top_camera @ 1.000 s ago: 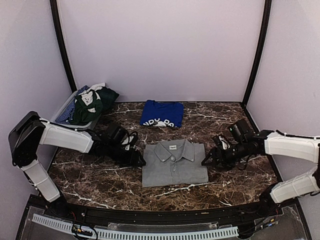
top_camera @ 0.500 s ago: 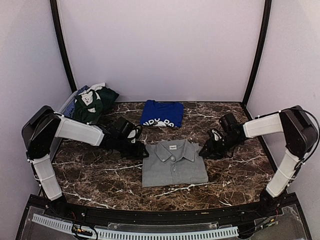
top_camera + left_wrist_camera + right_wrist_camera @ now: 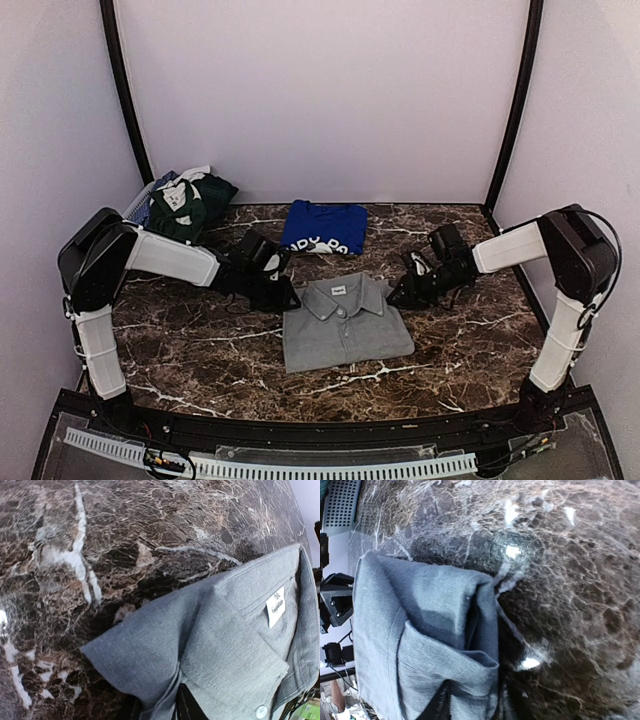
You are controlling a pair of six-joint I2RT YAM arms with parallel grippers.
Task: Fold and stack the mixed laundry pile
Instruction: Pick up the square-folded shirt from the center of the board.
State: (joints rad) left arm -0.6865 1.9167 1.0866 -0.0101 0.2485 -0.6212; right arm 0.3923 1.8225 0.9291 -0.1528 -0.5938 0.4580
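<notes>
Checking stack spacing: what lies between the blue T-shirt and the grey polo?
Only a bare strip of marble table, shown in the top external view; the blue T-shirt and grey polo lie apart.

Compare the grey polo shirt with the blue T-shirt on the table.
The grey polo shirt is plain, with a collar and buttons; the blue T-shirt carries white print. The grey polo shirt lies mid-table, the blue T-shirt at the far edge. The left gripper and right gripper pinch the polo's shoulder corners; nothing touches the T-shirt. Both are folded flat on the marble table.
</notes>
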